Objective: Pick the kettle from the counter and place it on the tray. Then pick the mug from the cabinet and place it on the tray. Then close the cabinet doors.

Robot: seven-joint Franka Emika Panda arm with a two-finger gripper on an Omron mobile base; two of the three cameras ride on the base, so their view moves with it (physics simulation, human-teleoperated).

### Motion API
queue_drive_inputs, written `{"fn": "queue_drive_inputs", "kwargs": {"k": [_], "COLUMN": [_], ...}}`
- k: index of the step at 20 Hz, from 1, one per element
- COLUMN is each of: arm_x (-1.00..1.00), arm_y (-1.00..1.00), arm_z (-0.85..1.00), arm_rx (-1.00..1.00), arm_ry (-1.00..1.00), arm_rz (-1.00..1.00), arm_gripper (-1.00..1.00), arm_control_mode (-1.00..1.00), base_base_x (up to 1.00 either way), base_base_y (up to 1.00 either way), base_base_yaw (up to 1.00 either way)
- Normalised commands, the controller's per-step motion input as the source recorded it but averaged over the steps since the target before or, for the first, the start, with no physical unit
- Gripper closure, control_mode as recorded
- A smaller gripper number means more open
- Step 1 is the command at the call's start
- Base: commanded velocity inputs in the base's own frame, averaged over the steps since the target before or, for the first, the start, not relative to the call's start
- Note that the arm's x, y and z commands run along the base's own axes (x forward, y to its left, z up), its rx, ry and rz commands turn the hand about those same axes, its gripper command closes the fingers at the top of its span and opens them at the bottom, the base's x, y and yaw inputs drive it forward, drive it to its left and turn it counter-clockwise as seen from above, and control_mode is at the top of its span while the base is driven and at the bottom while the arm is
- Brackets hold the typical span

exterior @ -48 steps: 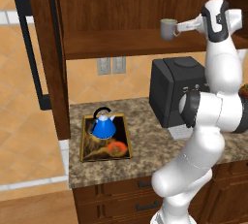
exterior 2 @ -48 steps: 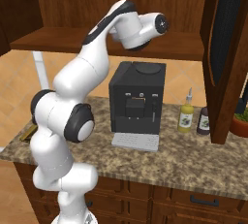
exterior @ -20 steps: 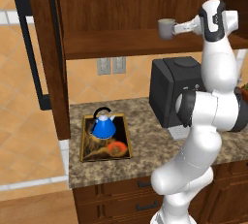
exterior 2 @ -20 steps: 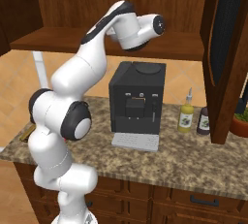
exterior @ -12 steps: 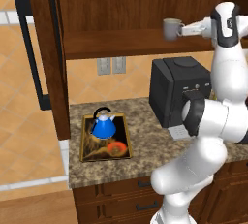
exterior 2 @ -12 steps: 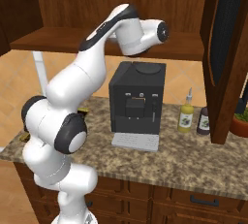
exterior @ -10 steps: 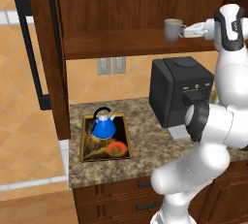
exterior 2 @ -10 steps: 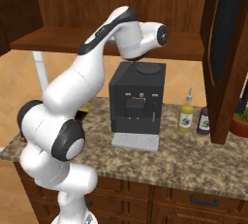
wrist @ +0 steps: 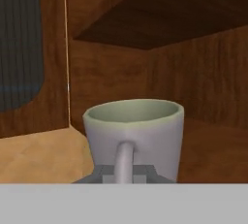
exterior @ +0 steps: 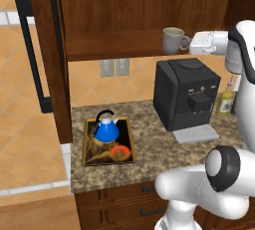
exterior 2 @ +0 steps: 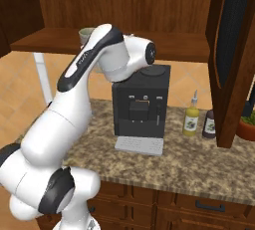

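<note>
Our arm: glossy white with dark joints
We see rounded white links point(exterior 2: 74, 99), dark grey joint caps point(exterior: 225, 167), and a boxy white hand point(exterior: 208, 43).

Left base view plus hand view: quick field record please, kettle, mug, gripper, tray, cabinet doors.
kettle: upright on the tray
tray: on the counter, left of the coffee machine
mug: at the cabinet shelf front edge, handle toward the gripper
gripper: shut on the mug handle
cabinet doors: open
task stage: kettle placed, mug not yet on tray
</note>
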Motion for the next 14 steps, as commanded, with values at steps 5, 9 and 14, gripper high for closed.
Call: {"fn": "queue_drive_inputs", "kwargs": {"k": [5, 9, 14], "arm_x": [-0.80, -0.57, -0.50], "arm_y": [0.81, 0.73, 0.42], "arm_z": [-0.17, -0.33, -0.47], "arm_rx": [0.00, 0.02, 0.03], "arm_ry": [0.00, 0.00, 0.00], "arm_rz": [0.23, 0.34, 0.36], "arm_gripper": [1.00, 1.00, 1.00], "arm_control_mode": [-1.00, -1.00, -1.00], "base_base_x": [0.00, 0.00, 0.00], "base_base_y": [0.00, 0.00, 0.00], "base_base_yaw": [0.00, 0.00, 0.00]}}
